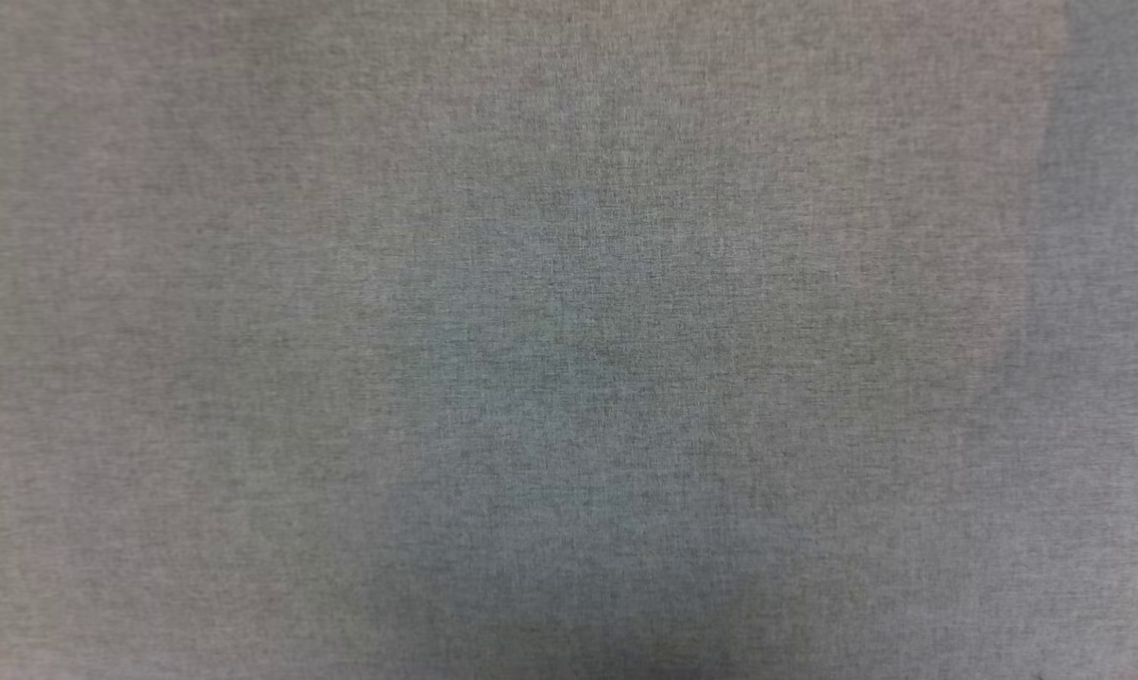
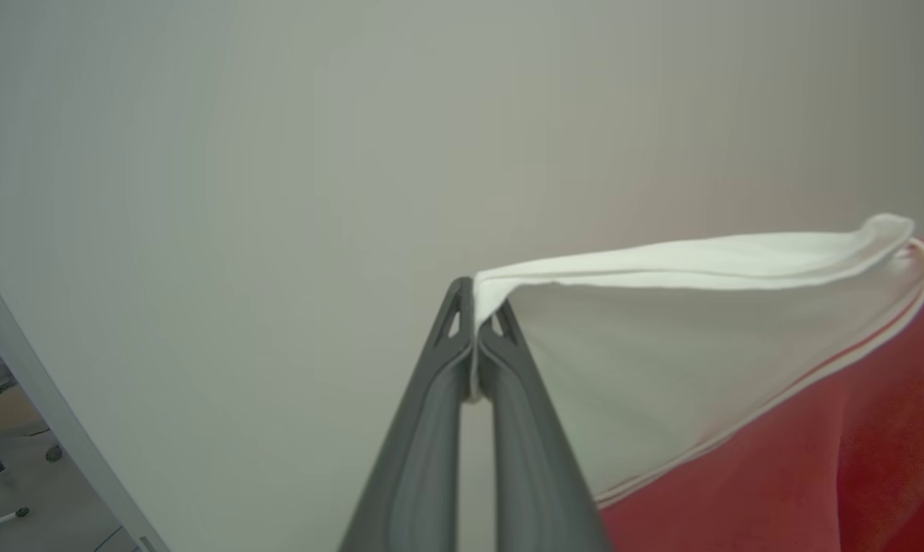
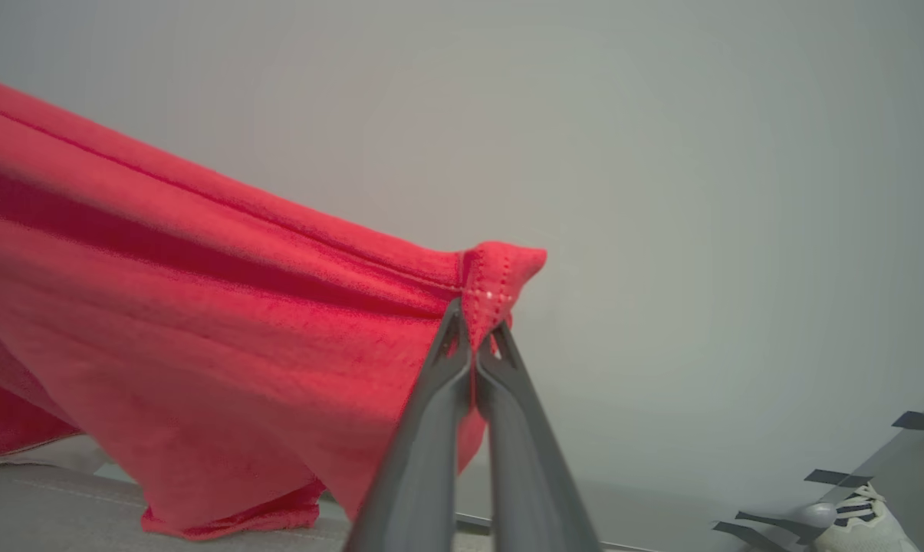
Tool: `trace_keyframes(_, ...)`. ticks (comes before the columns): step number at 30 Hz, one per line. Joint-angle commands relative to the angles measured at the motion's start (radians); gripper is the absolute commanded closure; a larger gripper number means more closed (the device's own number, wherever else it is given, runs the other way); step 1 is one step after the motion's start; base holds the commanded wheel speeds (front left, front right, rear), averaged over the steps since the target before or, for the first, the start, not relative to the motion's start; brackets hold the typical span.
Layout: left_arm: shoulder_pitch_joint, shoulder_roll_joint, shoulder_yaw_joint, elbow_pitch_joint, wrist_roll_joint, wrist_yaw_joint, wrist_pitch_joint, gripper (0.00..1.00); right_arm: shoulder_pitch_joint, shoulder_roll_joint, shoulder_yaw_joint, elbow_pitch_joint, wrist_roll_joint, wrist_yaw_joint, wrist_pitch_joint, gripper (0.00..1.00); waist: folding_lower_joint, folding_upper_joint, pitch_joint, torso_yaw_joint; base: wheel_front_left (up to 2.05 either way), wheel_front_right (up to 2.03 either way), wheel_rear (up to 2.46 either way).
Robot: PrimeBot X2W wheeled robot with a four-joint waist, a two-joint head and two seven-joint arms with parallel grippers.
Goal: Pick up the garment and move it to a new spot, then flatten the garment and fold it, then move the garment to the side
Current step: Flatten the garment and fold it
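Note:
The garment hangs stretched between my two grippers. In the left wrist view my left gripper (image 2: 477, 303) is shut on the edge of the white sleeve (image 2: 661, 345), and the red body (image 2: 814, 460) falls away to the right past striped trim. My right gripper (image 3: 473, 322) is shut on a stitched corner of the red garment (image 3: 201, 322), which sags off to the left. Its lowest fold reaches the grey surface (image 3: 47, 506) below.
A grey woven surface (image 1: 569, 340) spreads across the head view. Behind the cloth in both wrist views is a pale wall. Chair casters (image 2: 1, 460) stand on the floor at the left. A person's shoe (image 3: 860, 521) and dark tape marks (image 3: 918, 419) are at the right.

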Motion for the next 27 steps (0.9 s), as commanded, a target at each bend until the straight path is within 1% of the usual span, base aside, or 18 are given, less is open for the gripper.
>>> trace_keyframes(1,0.060,0.001,0.021,-0.016,-0.015,0.004,-0.006,1.00,0.036,-0.013,0.004,0.012,0.015,-0.009,-0.010,1.00,-0.0001,0.0000,-0.051,0.012,0.00,0.00,0.00)
trace_keyframes(4,0.220,-0.023,0.028,-0.049,-0.043,0.004,-0.006,1.00,0.116,-0.014,0.031,0.030,0.046,-0.009,-0.024,1.00,-0.0001,0.0000,-0.109,0.023,0.00,0.00,0.00)
trace_keyframes(6,0.322,-0.038,0.009,-0.066,-0.065,0.003,-0.006,1.00,0.175,-0.012,0.057,0.034,0.074,-0.009,-0.030,1.00,-0.0001,0.0000,-0.149,0.027,0.00,0.00,0.00)
trace_keyframes(11,0.551,-0.057,-0.053,-0.078,-0.109,0.003,-0.002,1.00,0.335,-0.017,0.153,0.024,0.158,-0.009,-0.037,1.00,-0.0001,0.0000,-0.250,0.045,0.00,0.00,0.00)
trace_keyframes(15,0.722,-0.063,-0.068,-0.094,-0.157,0.006,0.001,1.00,0.469,-0.024,0.253,-0.011,0.255,-0.009,-0.030,1.00,-0.0001,0.0000,-0.321,0.052,0.00,0.00,0.00)
trace_keyframes(18,0.839,-0.067,-0.076,-0.113,-0.191,0.011,0.012,1.00,0.563,-0.057,0.343,-0.066,0.319,-0.009,-0.030,1.00,-0.0001,0.0000,-0.366,0.061,0.00,0.00,0.00)
trace_keyframes(22,0.978,-0.059,-0.095,-0.134,-0.230,0.012,0.041,1.00,0.679,-0.095,0.409,-0.117,0.413,-0.009,-0.026,1.00,-0.0001,0.0000,-0.421,0.073,0.00,0.00,0.00)
trace_keyframes(27,1.121,-0.045,-0.109,-0.174,-0.266,0.025,0.070,1.00,0.802,-0.127,0.448,-0.155,0.526,-0.009,0.005,1.00,-0.0001,0.0000,-0.479,0.090,0.00,0.00,0.00)
